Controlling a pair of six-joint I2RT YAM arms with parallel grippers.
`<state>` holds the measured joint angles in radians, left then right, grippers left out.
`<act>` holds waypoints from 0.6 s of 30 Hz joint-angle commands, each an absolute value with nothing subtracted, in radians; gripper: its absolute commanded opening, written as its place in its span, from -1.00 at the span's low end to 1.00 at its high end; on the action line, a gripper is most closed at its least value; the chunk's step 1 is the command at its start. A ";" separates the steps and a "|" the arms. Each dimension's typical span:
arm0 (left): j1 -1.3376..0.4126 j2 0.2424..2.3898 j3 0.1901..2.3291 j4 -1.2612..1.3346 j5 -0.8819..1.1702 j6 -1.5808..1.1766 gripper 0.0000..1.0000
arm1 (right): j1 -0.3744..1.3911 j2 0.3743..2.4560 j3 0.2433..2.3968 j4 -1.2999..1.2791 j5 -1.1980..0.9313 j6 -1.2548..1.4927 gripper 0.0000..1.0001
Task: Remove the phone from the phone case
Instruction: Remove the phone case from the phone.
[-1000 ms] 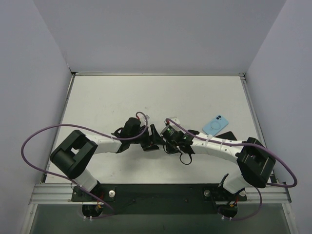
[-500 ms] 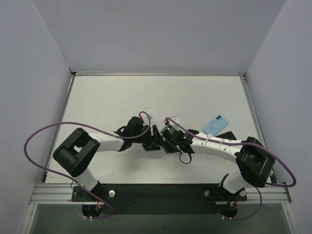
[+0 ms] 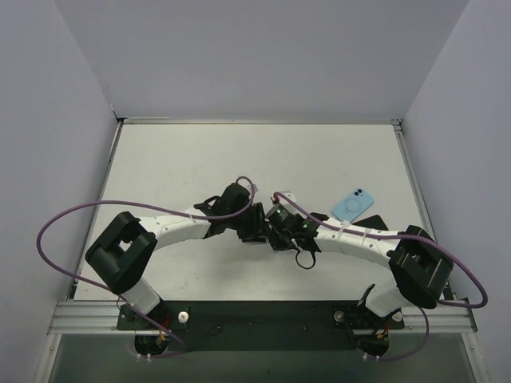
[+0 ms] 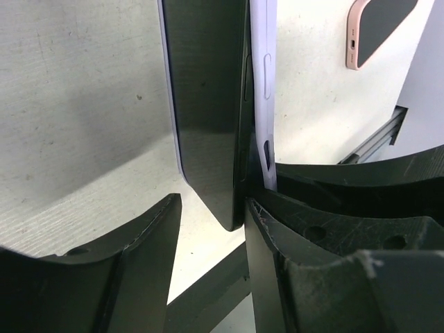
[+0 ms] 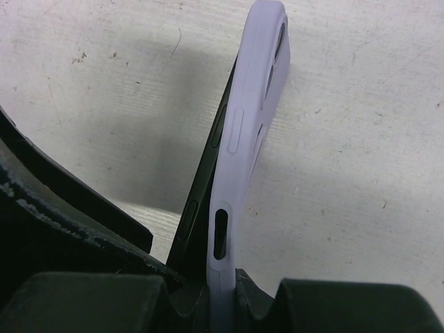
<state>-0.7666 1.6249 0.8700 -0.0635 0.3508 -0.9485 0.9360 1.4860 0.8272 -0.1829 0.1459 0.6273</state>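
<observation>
A black phone (image 4: 208, 104) stands on edge, partly peeled out of its lavender phone case (image 5: 239, 132). My right gripper (image 5: 220, 284) is shut on the case's lower edge, and the phone (image 5: 198, 208) leans away from the case on the left. My left gripper (image 4: 211, 208) is open around the phone's lower corner. Its right finger (image 4: 291, 250) touches the phone's edge beside the case (image 4: 262, 76), while the left finger (image 4: 139, 257) stands apart from the screen. In the top view both grippers (image 3: 254, 225) (image 3: 274, 233) meet at the table's middle, hiding the phone.
A light blue phone case (image 3: 353, 204) and a flat black object (image 3: 371, 223) lie to the right, near the right arm. A pink-cased phone (image 4: 378, 28) lies on the table beyond the held one. Grey walls enclose the white table (image 3: 184, 159).
My left arm has turned slightly beside the right gripper, and its jaws have narrowed around the phone. The right gripper has kept its hold on the case.
</observation>
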 commanded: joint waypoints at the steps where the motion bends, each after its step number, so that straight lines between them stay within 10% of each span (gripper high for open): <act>1: -0.804 1.689 0.929 -0.133 0.103 -0.922 0.01 | 0.959 1.477 0.799 -0.060 -0.034 0.657 -1.00; 18: -0.916 1.851 1.144 -0.371 -0.185 -0.861 -0.17 | 0.956 1.428 0.769 -0.025 -0.055 0.681 -1.00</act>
<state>-0.8795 1.7069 1.1046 -0.3496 0.1387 -0.9024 0.9100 1.4349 0.7643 -0.1452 0.1413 0.6842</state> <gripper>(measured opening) 0.419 0.111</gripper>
